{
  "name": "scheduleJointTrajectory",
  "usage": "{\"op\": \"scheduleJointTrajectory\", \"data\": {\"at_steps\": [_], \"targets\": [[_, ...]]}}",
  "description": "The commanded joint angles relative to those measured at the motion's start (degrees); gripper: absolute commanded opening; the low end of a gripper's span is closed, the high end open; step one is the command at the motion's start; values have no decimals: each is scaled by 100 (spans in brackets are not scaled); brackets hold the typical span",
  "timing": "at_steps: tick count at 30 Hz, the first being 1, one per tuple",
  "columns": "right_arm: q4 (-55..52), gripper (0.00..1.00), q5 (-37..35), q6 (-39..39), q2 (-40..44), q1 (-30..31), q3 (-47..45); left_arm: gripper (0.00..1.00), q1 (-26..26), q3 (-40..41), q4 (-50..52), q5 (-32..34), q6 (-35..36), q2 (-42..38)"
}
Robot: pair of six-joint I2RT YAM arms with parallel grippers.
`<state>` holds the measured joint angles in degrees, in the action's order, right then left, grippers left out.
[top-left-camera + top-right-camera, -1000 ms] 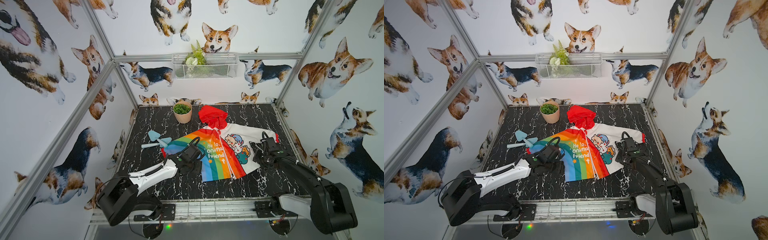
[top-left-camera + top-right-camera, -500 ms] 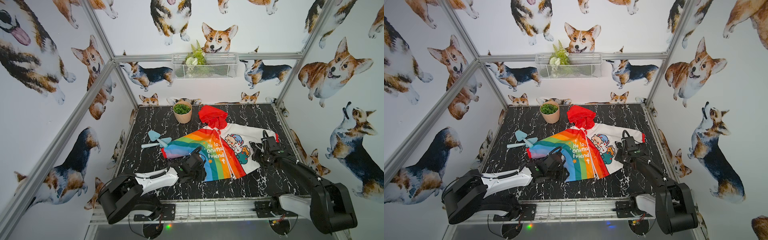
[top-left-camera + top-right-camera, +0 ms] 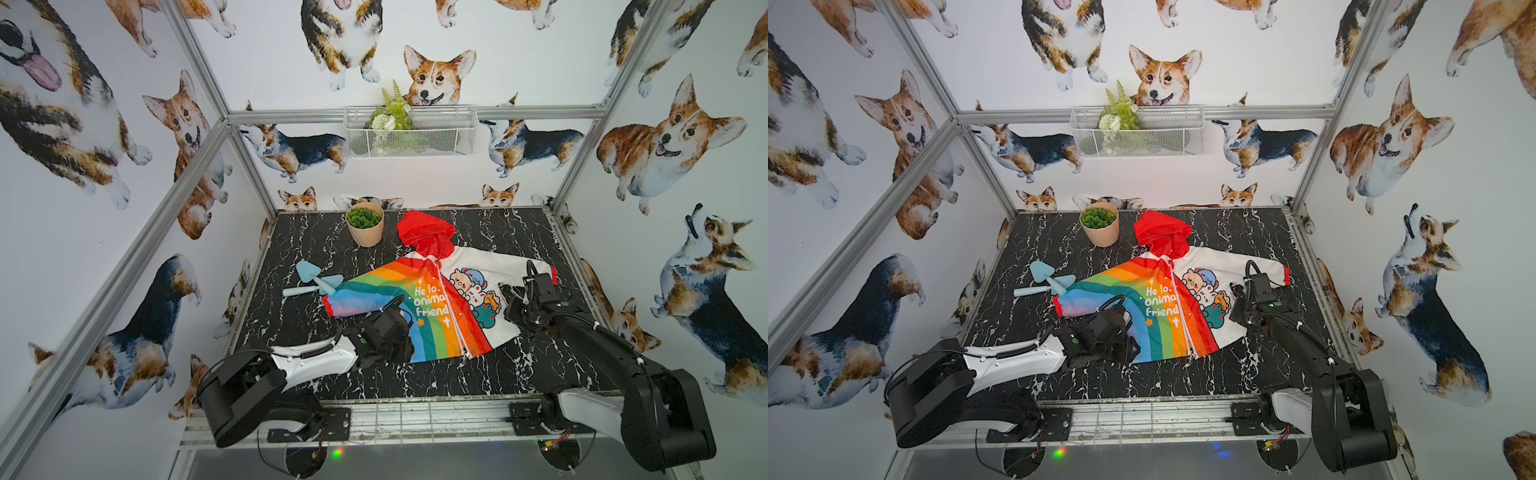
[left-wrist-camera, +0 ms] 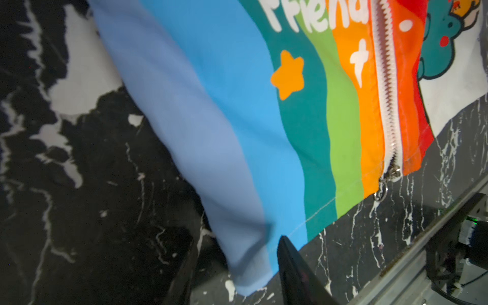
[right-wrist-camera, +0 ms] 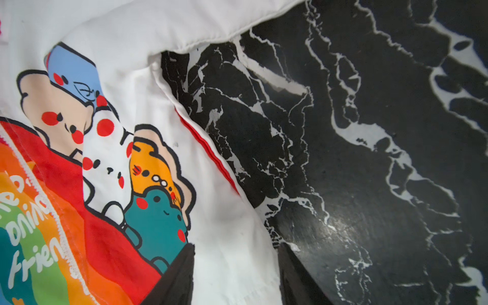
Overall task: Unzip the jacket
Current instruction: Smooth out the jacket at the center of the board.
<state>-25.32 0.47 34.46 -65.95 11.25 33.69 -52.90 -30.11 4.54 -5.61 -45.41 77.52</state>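
Top views: left fingers (image 3: 397,353) nearer jacket (image 3: 424,299) hem than before.

Both top views look steeply down from high at the near edge over the whole marble tabletop (image 3: 316,249). Each wrist camera sits close above the jacket (image 4: 224,118), both showing its zipper (image 5: 45,200).

The left arm (image 3: 311,357) has a white forearm shell with a ribbed black cable along it, between bulky black joints. The right arm (image 3: 594,345) is mostly black, with white near its base. The left gripper (image 3: 397,353) and right gripper (image 3: 514,316) are black, with cables looped above them.
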Motion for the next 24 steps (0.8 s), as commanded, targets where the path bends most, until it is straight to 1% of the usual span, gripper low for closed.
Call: {"op": "scheduleJointTrajectory", "data": {"at_steps": [1, 2, 4, 7, 10, 12, 13, 15, 17, 21, 24], "targets": [[54, 53, -47, 0, 60, 12, -23, 46, -18, 39, 133, -174, -106, 186], [54, 53, -55, 0, 77, 10, -27, 44, -25, 41, 109, -195, -108, 214], [21, 52, -123, 4, 61, 9, -32, 33, -48, 48, 61, -196, -144, 279], [-73, 53, -222, 30, 17, 10, -18, 15, -49, 31, 344, 13, -152, 193], [-209, 55, -218, 9, -79, 10, 35, 4, -45, 14, 693, 254, -152, -4], [-336, 58, -84, -9, -201, 18, 94, 1, -20, -11, 944, 377, -101, -131], [-358, 60, -15, -9, -255, 32, 96, 0, 3, -21, 1067, 427, -78, -202], [-359, 61, 118, -14, -346, 76, 89, 0, 25, -14, 1193, 488, -53, -303], [-392, 61, 155, -18, -434, 130, 80, 0, 60, 20, 1215, 482, -38, -367], [-476, 58, -7, -9, -579, 150, 94, 0, 88, 29, 1252, 480, 10, -386], [-509, 54, 155, 7, -617, 179, 76, 0, 113, 31, 1295, 499, 23, -426]]}}
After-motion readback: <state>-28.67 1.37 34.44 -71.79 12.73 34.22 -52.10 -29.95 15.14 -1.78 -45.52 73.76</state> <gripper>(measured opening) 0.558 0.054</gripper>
